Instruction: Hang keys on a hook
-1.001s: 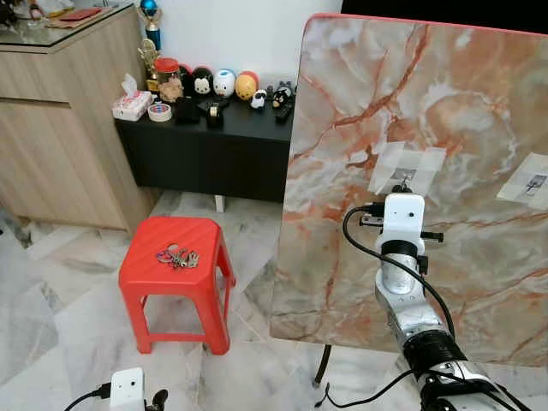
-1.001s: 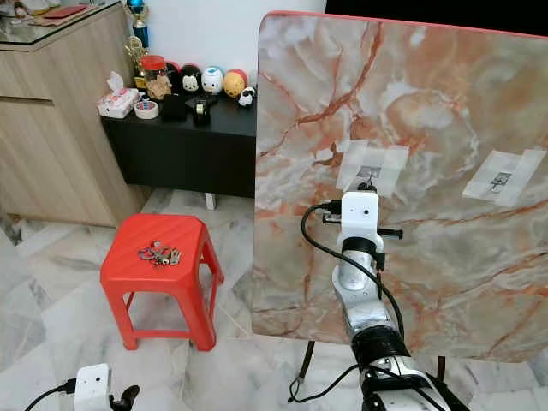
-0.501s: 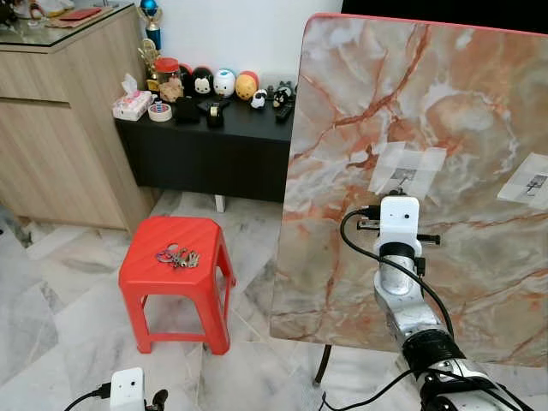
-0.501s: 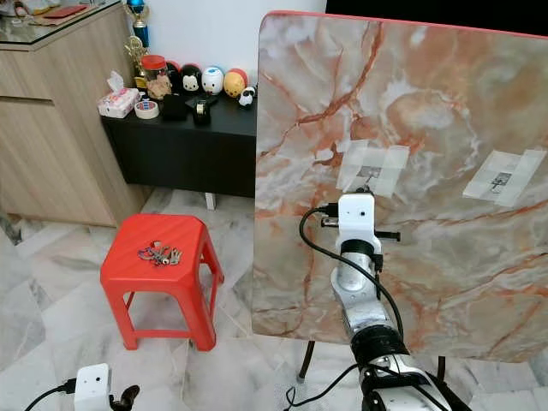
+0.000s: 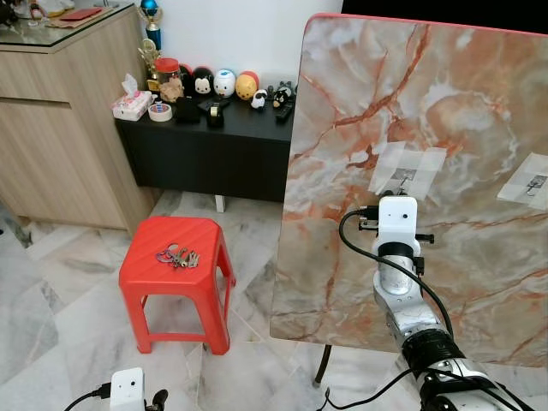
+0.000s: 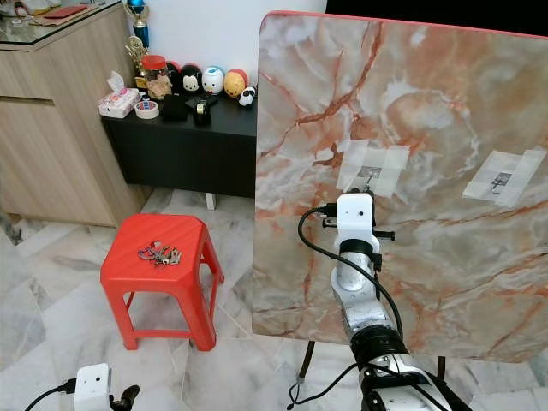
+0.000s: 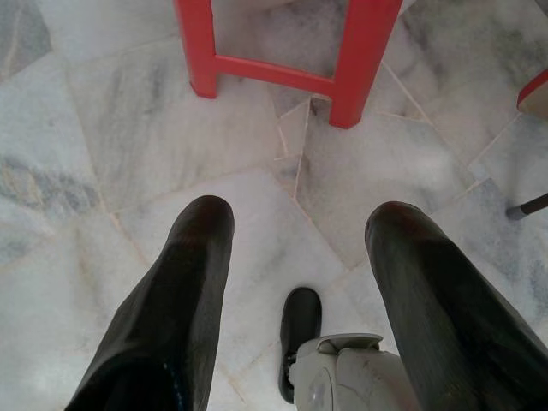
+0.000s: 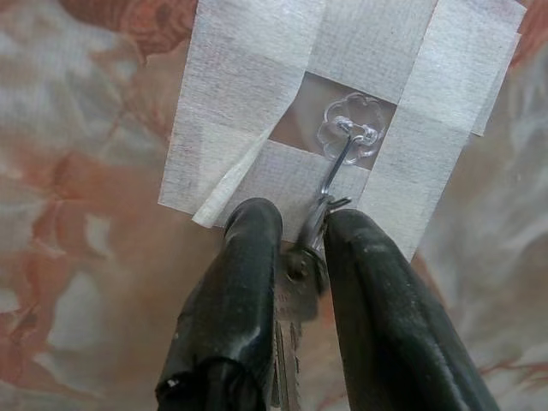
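Observation:
A clear flower-shaped hook [image 8: 351, 133] is taped to the upright marble board [image 5: 428, 103] with white tape. My right gripper [image 8: 300, 227] is raised against the board just under the hook and is shut on a key [image 8: 296, 267]. The key's top end meets the hook's thin metal wire. From the head, my right wrist [image 5: 398, 224] hides the fingers below the taped hook [image 5: 402, 178]. A second bunch of keys [image 5: 177, 256] lies on the red stool [image 5: 205, 235]. My left gripper [image 7: 300, 214] hangs low over the floor, open and holding nothing.
A second taped hook [image 5: 535, 182] sits further right on the board. The board's thin leg [image 5: 323, 364] stands on the marble floor. A black sideboard [image 5: 205, 150] with figurines and a wooden cabinet [image 5: 60, 128] stand behind the stool.
My right wrist has shifted very slightly to the left against the board. The left arm and the stool's keys are as before.

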{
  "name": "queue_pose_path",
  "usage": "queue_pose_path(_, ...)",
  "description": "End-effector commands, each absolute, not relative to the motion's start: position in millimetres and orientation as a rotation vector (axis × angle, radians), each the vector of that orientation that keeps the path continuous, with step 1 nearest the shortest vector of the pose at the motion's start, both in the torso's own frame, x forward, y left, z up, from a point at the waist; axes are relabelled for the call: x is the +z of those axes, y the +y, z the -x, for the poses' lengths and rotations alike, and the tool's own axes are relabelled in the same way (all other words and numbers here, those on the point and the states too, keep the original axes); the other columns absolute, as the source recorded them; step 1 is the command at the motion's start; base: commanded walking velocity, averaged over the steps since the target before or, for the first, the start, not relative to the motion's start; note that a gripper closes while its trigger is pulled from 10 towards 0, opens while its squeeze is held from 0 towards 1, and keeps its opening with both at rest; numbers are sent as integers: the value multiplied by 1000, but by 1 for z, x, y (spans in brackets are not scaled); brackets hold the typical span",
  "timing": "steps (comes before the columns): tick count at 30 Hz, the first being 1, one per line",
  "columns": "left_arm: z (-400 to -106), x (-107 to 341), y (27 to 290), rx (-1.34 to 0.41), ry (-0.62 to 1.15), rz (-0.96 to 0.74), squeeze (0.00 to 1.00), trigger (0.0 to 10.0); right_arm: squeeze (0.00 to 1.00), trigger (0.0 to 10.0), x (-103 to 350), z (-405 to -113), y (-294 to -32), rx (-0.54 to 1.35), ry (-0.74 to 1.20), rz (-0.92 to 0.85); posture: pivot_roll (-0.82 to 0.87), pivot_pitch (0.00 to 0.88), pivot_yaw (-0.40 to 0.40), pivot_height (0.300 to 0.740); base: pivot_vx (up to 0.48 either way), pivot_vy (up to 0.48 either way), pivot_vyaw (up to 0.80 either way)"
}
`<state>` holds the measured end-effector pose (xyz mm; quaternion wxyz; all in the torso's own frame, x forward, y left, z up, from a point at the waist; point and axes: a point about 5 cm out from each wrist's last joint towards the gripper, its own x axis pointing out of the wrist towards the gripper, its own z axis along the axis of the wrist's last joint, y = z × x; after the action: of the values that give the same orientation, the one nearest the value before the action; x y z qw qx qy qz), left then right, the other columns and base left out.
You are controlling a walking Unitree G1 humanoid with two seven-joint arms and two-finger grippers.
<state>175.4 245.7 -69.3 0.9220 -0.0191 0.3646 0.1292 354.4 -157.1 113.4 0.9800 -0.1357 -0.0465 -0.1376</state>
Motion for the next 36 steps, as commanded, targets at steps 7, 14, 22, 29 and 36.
queue_pose_path(7, -172, -73, 242, 262, 772, 39, 0, 10000, 106, 10000, 112, -347, -150, -180, -140, 213, 90, 0, -84, 740, 0, 0, 0)
queue_pose_path(14, -171, -74, 241, 258, 779, 39, 0, 10000, 0, 10000, 96, -319, -162, -135, -138, 229, 87, 0, -87, 740, 0, 0, 0)
queue_pose_path(22, -169, -75, 240, 246, 796, 33, 0, 10000, 0, 10000, 21, -273, -197, -243, 268, 139, 60, 0, -86, 740, 0, 0, 0)
queue_pose_path(29, -172, -74, 240, 236, 798, 26, 0, 10000, 0, 10000, -21, -258, -196, -232, 533, -28, 55, 0, -68, 740, 0, 0, 0)
queue_pose_path(36, -174, -72, 247, 241, 802, 17, 0, 10000, 0, 10000, -44, -243, -182, -222, 662, -104, 65, 0, -53, 740, 0, 0, 0)
